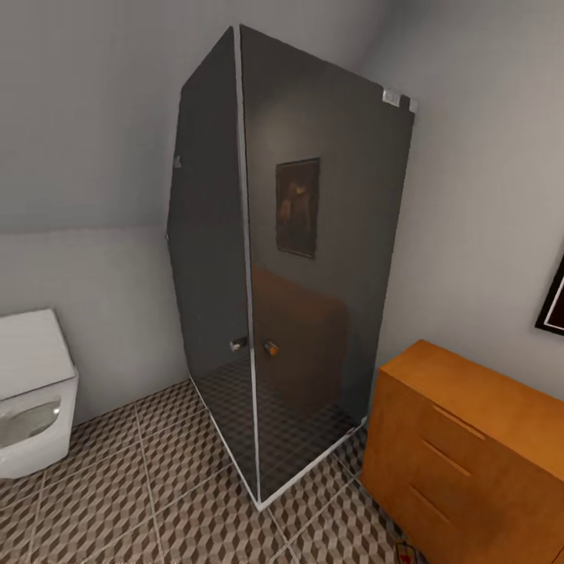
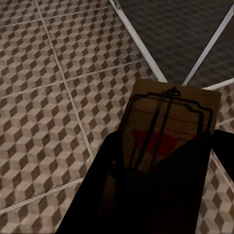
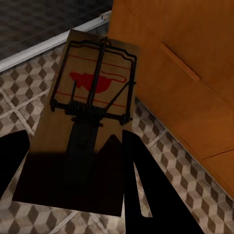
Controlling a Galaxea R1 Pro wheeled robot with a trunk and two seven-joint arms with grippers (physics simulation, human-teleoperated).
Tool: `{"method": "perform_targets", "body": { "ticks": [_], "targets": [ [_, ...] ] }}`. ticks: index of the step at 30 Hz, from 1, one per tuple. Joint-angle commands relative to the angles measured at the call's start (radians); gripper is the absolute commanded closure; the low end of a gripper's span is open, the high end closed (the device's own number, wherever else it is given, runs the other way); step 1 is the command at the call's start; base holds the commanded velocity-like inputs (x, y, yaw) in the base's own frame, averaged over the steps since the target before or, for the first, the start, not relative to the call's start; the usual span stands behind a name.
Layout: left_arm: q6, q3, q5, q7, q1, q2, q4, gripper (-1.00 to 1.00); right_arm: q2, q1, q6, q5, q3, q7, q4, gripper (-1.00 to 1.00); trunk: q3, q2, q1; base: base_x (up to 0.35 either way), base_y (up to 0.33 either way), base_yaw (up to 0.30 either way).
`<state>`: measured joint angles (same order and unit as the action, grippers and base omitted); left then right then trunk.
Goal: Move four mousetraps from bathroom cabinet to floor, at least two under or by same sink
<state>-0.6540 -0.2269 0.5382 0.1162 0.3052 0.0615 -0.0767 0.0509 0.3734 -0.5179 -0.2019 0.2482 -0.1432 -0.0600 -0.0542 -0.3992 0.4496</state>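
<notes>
Left wrist view: black fingers [image 2: 105, 195] hide the gripped mousetrap's [image 2: 168, 126] near end.

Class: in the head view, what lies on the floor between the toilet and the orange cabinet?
The dark glass shower enclosure stands between toilet and cabinet, on patterned floor tiles.

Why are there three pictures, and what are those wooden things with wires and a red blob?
A robot with two arms took them. The big picture is from a camera on its head: a dark glass shower, a white toilet, an orange-brown cabinet and a patterned tile floor. The other two come from cameras on its wrists, looking down its jaws. Each arm carries a mousetrap: the left gripper holds one mousetrap, the right gripper holds another mousetrap beside the cabinet. The red blob is printed on the board.
</notes>
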Motion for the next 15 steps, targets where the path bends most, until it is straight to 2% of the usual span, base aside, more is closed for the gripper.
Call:
{"method": "perform_targets", "body": {
  "ticks": [1,15],
  "targets": [
    [-0.004,-0.005,0.011,0.008,0.002,0.000,-0.005,1.00,0.000,0.001,-0.005,-0.007,0.009,0.000,-0.004,1.00,0.000,-0.001,0.000,0.000,0.000,0.300],
    [-0.004,-0.005,0.011,0.010,0.002,-0.002,-0.005,1.00,0.000,0.001,-0.004,-0.008,0.010,0.002,-0.003,1.00,0.000,-0.001,0.000,0.001,0.000,0.300]
  ]
}}
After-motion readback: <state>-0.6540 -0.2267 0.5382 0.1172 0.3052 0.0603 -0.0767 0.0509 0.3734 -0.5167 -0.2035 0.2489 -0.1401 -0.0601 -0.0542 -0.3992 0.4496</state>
